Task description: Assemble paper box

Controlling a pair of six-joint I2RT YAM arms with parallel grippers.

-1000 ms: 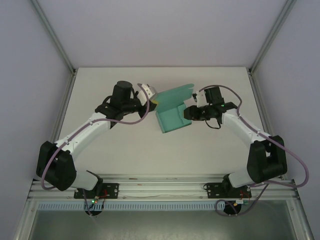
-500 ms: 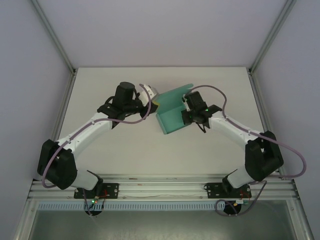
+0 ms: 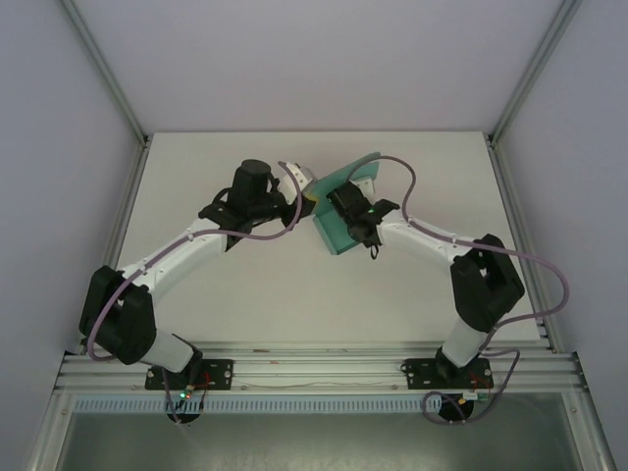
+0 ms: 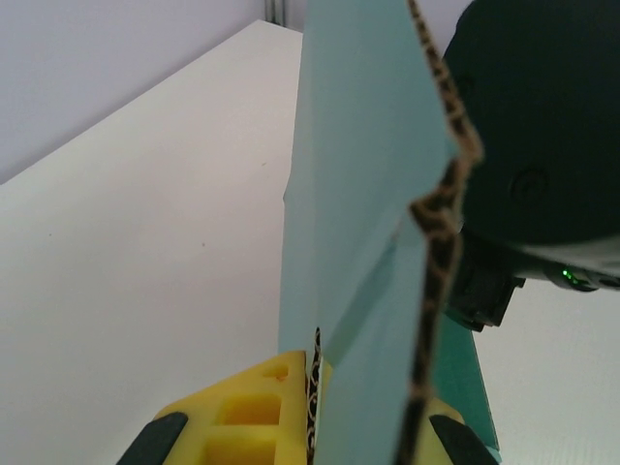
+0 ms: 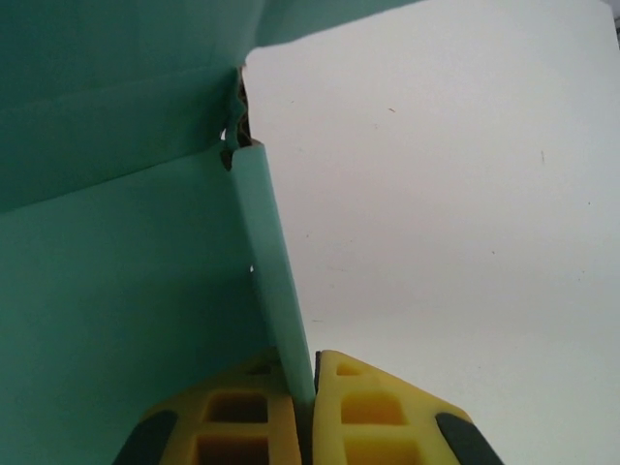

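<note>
Swinging in from three o'clock over the last second, the right arm (image 3: 422,238) has brought its right claw (image 5: 312,387) onto the paper box (image 3: 341,179). The jaws, part open a second ago, are now pressed together on one of its flaps. The box has turned with this and now stands steeper on the table (image 3: 294,294), a little past the middle towards twelve o'clock.

From above, the box sits between the two claws. The left claw (image 3: 306,196) meets its nine o'clock edge, and the right arm's black wrist lies across its three o'clock half. The grips themselves are too small to read from there.

The right wrist camera shows what the overhead one cannot. A narrow teal flap runs up from six o'clock, pinched edge-on between the two yellow fingers (image 5: 368,397). The broad folded panels of the box spread to nine o'clock, and bare table lies at three o'clock.

The left wrist camera shows the left claw closed tight on the box too. A tall panel rises from between its yellow fingers (image 4: 252,407) towards twelve o'clock, showing a ragged brown cut edge. The right arm's dark housing is just behind that edge at two o'clock.
</note>
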